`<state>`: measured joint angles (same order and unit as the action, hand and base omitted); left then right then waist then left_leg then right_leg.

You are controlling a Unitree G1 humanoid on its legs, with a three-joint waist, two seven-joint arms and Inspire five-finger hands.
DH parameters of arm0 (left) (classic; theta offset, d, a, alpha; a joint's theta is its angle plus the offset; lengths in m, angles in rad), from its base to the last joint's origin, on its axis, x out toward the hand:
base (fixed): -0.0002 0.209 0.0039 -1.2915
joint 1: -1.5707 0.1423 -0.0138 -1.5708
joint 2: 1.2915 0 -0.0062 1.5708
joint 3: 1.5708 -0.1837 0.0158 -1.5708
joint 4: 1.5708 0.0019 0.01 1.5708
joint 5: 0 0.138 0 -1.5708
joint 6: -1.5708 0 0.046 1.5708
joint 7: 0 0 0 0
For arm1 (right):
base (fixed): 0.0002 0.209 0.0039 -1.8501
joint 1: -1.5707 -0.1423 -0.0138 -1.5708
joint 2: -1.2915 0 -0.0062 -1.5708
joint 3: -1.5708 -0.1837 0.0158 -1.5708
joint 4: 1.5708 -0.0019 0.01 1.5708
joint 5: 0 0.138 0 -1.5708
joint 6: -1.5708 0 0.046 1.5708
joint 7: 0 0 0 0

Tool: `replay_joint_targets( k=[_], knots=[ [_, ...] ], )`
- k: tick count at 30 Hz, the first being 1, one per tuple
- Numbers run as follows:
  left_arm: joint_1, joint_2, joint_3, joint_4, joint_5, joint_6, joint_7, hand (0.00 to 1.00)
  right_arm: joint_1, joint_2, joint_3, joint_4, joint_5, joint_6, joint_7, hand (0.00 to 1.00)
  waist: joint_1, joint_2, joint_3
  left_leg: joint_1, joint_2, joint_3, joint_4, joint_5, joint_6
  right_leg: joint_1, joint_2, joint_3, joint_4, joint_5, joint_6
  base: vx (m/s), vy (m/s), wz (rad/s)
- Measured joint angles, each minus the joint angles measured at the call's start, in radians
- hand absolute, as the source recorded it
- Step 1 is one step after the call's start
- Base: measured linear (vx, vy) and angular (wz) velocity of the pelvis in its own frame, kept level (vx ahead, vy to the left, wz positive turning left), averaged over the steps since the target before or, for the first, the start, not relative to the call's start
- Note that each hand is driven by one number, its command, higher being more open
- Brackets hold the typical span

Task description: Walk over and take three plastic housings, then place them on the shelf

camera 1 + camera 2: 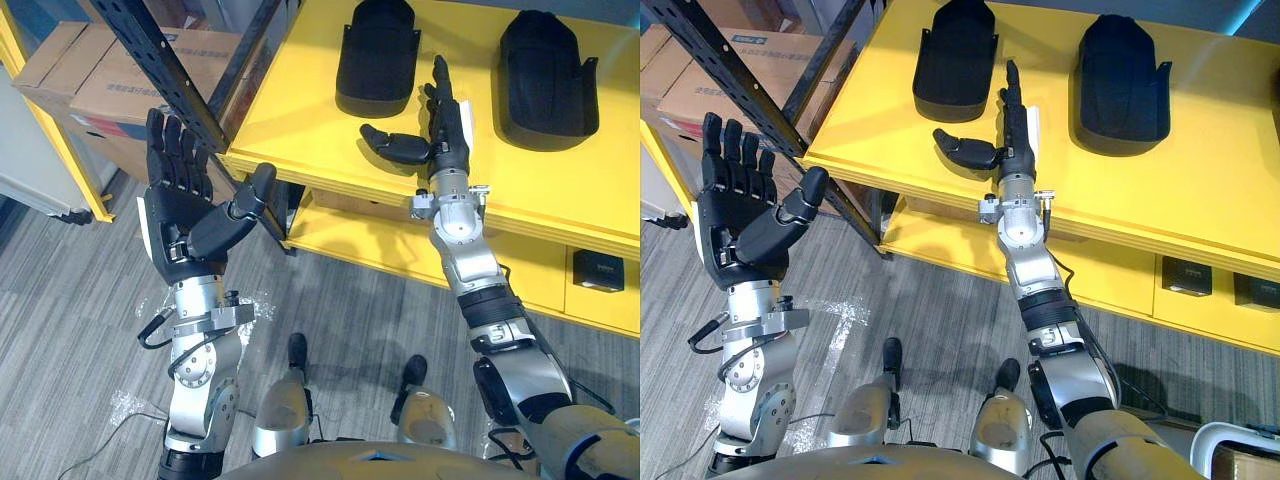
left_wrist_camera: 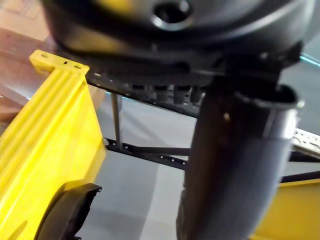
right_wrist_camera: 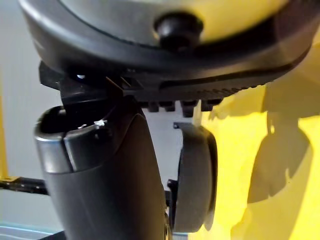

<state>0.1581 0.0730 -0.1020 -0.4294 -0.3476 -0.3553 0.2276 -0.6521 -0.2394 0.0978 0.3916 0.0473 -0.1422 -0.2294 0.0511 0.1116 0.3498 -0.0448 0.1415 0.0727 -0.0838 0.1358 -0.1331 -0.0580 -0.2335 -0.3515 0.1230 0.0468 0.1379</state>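
- While the right hand [image 1: 448,135] is spread open, the nearby housing [image 1: 375,55] could be nudged.
- The open left hand [image 1: 178,200] could be snagged on the upright [image 1: 165,62].

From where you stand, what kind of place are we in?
Probably a storeroom or a workshop's stock area: a yellow shelf on a black metal frame, cardboard boxes nearby, and black plastic housings laid out on the shelf.

Matt black plastic housings [image 1: 376,55] on smooth yellow shelf [image 1: 300,110] (slightly glossy)
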Motion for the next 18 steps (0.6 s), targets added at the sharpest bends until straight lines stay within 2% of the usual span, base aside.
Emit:
replay_joint_targets(
  k=[8, 18],
  knots=[
    [0.0, -0.011, 0.0, 0.0, 0.0, 0.0, -0.01, 1.0, 0.0, 0.0, 0.015, 0.0, 0.0, -0.004, 0.069, 1.0, 0.0, 0.008, 0.015, 0.0, -0.014, 0.001, 0.0, 0.001, 0.002, -0.006, -0.018, 0.002, 0.017, -0.002, 0.003, 0.0, 0.0, 0.0],
    [0.009, -0.018, -0.001, 0.0, 0.001, 0.0, -0.017, 1.0, 0.0, 0.0, 0.056, 0.0, 0.0, -0.004, 0.091, 1.0, -0.001, 0.009, 0.015, 0.004, -0.019, 0.0, 0.0, 0.003, 0.003, -0.006, -0.025, 0.001, 0.031, -0.003, 0.005, 0.0, 0.0, 0.0]
  ],
)
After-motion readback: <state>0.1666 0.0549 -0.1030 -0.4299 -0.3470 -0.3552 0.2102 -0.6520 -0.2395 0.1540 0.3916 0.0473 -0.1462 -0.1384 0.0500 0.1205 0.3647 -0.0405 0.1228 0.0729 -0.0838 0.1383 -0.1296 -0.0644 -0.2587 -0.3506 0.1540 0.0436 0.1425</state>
